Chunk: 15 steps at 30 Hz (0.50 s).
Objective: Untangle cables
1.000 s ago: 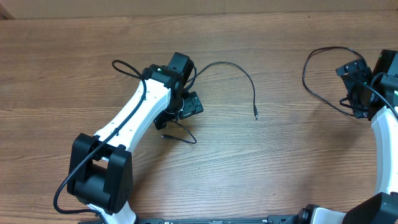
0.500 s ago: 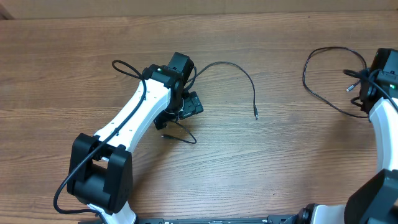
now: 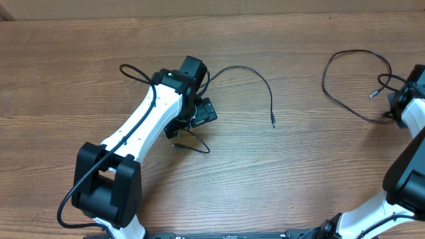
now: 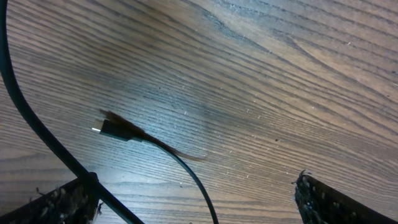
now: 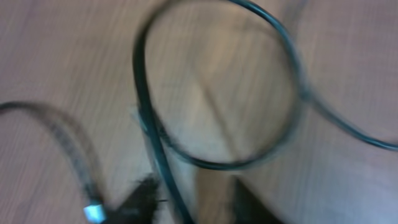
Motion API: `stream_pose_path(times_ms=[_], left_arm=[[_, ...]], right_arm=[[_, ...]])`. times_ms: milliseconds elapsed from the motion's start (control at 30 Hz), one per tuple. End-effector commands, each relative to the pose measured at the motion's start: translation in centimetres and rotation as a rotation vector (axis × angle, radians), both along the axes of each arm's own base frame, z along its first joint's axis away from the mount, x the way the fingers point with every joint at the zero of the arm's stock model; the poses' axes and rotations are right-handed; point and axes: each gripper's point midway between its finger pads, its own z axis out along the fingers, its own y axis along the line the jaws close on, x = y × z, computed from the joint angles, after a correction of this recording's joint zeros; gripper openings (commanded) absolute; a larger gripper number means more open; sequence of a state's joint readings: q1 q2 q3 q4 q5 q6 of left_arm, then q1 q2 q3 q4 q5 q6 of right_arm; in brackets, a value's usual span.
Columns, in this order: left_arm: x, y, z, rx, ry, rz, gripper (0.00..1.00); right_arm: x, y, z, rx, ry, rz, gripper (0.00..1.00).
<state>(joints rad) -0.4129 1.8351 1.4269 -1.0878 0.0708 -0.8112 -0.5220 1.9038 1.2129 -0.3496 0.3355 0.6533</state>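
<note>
Presently, the left end effector (image 4: 193,202) stands spread, we cannot tell whether the right end effector (image 3: 401,101) pinches the right cable (image 3: 358,52), and a partial pinch risks slippage.

My right claw (image 3: 398,106) has swung out and turned, now sitting almost off the right edge of the overhead view. The right-hand cable (image 3: 355,52) stayed put, and the silvery plug (image 3: 373,95), hidden a second ago, now shows just left of my claw.
</note>
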Motion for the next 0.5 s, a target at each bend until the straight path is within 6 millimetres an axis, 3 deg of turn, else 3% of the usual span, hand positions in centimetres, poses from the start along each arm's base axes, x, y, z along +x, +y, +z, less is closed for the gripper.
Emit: stream_pose_path(times_ms=[0,100,167,200,233,267,300,400,467], left_arm=[[-0.1,-0.2,-0.3,0.004,0.008,-0.01,1.0],[-0.1,-0.2,-0.3,0.004,0.008,-0.01,0.99],[-0.1,-0.2,-0.3,0.004,0.008,-0.01,1.0],[-0.1,-0.2,-0.3,0.004,0.008,-0.01,0.99],[-0.1,-0.2,-0.3,0.004,0.008,-0.01,0.99],[-0.1,-0.2,-0.3,0.004,0.008,-0.01,1.0],[-0.1,-0.2,-0.3,0.004,0.008,-0.01,0.99],[-0.1,-0.2,-0.3,0.004,0.008,-0.01,1.0],[-0.1,-0.2,-0.3,0.004,0.008,-0.01,1.0]], right_arm=[[4.1,1.3,2.1,-0.008,-0.097,0.246,0.04],[8.7,1.8,7.2,-0.044,-0.259,0.415,0.04],[10.4,1.6,10.9,-0.065,-0.321,0.448,0.04],[10.7,1.4,12.2,-0.075,-0.327,0.444,0.11],[10.7,1.1,13.1,-0.081,-0.323,0.433,0.29],[10.5,1.0,13.4,-0.063,-0.316,0.404,0.79],[10.1,1.1,13.2,-0.022,-0.316,0.363,1.0],[8.3,2.8,12.1,0.149,-0.302,0.258,1.0],[7.9,4.5,13.3,0.198,-0.323,0.316,1.0]])
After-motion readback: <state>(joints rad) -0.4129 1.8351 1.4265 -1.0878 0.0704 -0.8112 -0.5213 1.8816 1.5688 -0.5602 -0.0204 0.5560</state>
